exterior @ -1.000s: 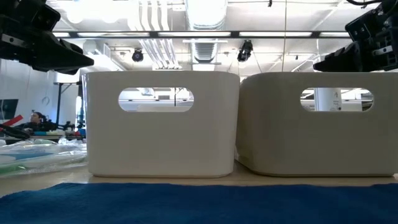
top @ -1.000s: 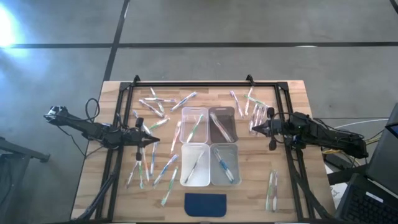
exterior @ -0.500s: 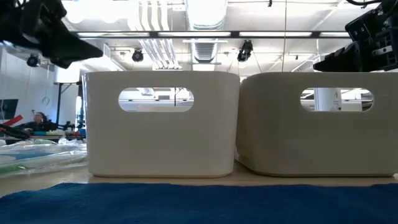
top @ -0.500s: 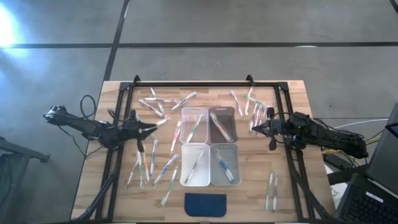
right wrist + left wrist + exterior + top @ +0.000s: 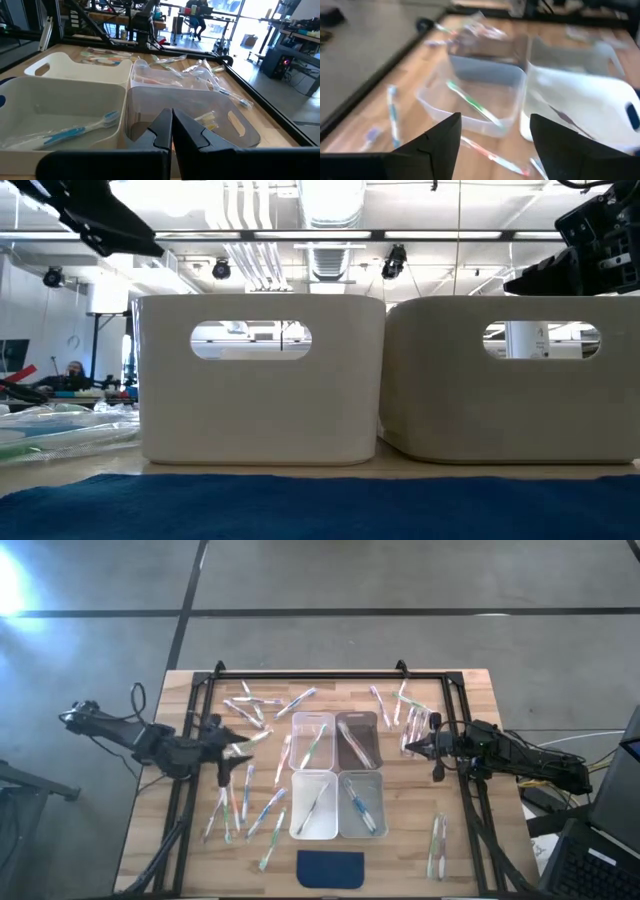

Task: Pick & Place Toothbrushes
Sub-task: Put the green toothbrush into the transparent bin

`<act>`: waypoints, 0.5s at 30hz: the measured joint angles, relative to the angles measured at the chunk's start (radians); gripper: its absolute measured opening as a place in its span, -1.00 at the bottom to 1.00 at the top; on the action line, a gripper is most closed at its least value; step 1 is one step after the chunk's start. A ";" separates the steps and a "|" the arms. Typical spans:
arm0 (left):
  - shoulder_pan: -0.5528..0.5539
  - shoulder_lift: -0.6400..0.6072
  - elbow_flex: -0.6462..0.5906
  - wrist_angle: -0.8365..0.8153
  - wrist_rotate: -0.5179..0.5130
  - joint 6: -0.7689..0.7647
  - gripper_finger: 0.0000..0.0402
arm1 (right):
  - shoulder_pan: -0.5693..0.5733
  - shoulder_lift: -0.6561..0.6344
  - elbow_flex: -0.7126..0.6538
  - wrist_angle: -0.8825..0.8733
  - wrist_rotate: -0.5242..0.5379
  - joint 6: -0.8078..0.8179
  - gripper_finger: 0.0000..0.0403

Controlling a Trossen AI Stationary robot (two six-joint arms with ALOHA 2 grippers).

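Note:
Many thin toothbrushes lie loose on the wooden table, a group on the left and another on the right. Four bins stand in the middle, each with a toothbrush inside, one of them green-striped. My left gripper hangs open above the table, left of the bins. Nothing is between its fingers, and a toothbrush lies on the wood below them. My right gripper is shut and empty, level, just right of the far right bin.
A dark blue pad lies at the near edge in front of the bins. A black frame rail runs along the far side and down both sides of the table. Two toothbrushes lie near the front right corner.
My left gripper has risen well above the table, tipping its nose further down. The right arm has kept still.

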 joint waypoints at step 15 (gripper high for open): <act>-0.003 0.459 0.223 -0.053 0.369 0.048 0.13 | 0.000 0.000 0.000 0.000 0.002 0.000 -0.96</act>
